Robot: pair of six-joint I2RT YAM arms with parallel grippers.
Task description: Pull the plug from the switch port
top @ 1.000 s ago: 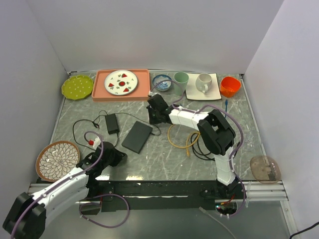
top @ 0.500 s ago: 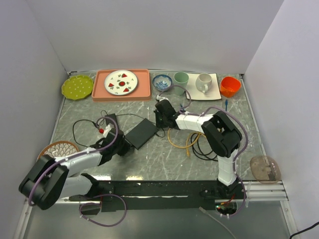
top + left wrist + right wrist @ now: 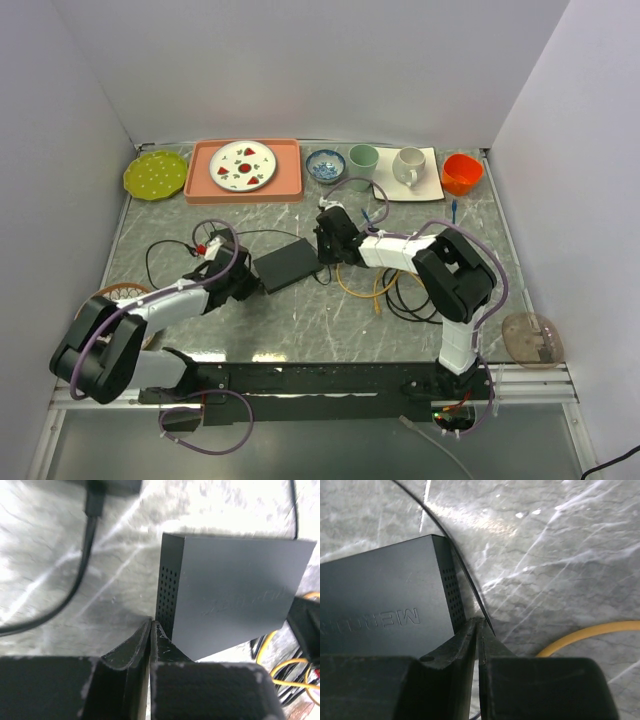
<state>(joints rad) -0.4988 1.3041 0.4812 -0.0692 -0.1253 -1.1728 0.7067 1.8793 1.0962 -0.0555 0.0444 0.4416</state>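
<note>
The switch [image 3: 285,264] is a flat matte black box lying on the marble table, and my two grippers are at its two ends. My left gripper [image 3: 247,282] is shut, with its tips against the switch's near perforated corner [image 3: 167,595]. My right gripper [image 3: 322,250] is shut at the opposite perforated end [image 3: 451,592]. A thin black cable [image 3: 465,575] runs past its fingertips [image 3: 470,630]. Both grippers also show in their own wrist views, left [image 3: 151,625] and right [image 3: 479,622]. The plug and the sockets are hidden.
A small black adapter [image 3: 112,485] with its cord lies beyond the switch. Yellow cable loops [image 3: 360,285] and a black cable coil [image 3: 405,295] lie to the right. A woven plate [image 3: 100,300] is front left. A pink tray [image 3: 290,170], bowls, mugs and an orange cup [image 3: 461,173] line the back.
My left arm swung from the front left up to the switch's left end. The switch turned and slid a little to the right. My right gripper shifted right with it.
</note>
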